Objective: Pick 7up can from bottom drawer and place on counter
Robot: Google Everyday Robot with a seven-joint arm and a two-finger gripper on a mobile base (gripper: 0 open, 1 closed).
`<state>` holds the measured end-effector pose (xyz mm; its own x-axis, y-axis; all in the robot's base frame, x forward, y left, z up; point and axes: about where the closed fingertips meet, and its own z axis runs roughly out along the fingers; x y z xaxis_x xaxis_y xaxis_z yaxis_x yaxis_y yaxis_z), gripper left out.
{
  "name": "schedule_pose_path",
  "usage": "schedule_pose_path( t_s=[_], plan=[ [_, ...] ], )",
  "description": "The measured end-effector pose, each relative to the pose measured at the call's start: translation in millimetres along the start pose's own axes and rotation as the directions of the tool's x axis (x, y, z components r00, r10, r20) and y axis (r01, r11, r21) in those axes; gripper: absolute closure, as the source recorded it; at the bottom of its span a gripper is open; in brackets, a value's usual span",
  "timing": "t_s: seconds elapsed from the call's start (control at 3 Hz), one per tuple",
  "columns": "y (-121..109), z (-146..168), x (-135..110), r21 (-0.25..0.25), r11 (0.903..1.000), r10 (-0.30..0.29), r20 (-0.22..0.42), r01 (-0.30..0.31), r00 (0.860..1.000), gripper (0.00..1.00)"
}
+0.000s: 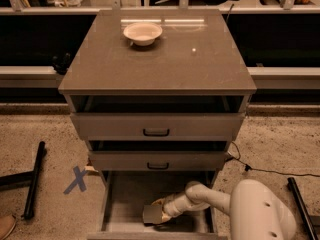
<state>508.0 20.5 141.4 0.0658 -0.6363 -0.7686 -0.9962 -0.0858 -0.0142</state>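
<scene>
The bottom drawer (120, 199) is pulled out below the two upper drawers. The 7up can (150, 214) lies on its side on the drawer floor near the front, and looks dull silver in the shadow. My gripper (161, 210) is down inside the drawer, right at the can's right end and touching or nearly touching it. My white arm (210, 196) reaches in from the lower right. The counter (160, 59) is the flat grey-brown top of the cabinet above.
A white bowl (143, 33) stands at the back of the counter. The two upper drawers (156, 126) are slightly open and overhang the bottom drawer. A blue tape cross (76, 179) and a black bar (34, 179) lie on the floor to the left.
</scene>
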Motion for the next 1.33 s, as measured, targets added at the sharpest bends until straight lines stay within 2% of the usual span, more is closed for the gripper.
schedule_pose_path(
  t_s=[0.33, 0.67, 1.0, 1.33],
  plan=[
    [-1, -17, -2, 0.036, 0.9993, 0.006, 0.013, -0.007, 1.000, 1.00],
    [-3, -60, -18, 0.099, 0.9946, -0.034, 0.038, 0.030, 0.999, 1.00],
    [-3, -115, -41, 0.178, 0.9798, -0.101, 0.050, 0.091, 0.994, 1.00],
    [-1, -160, -63, 0.230, 0.9608, -0.169, 0.044, 0.155, 0.985, 1.00]
  ],
)
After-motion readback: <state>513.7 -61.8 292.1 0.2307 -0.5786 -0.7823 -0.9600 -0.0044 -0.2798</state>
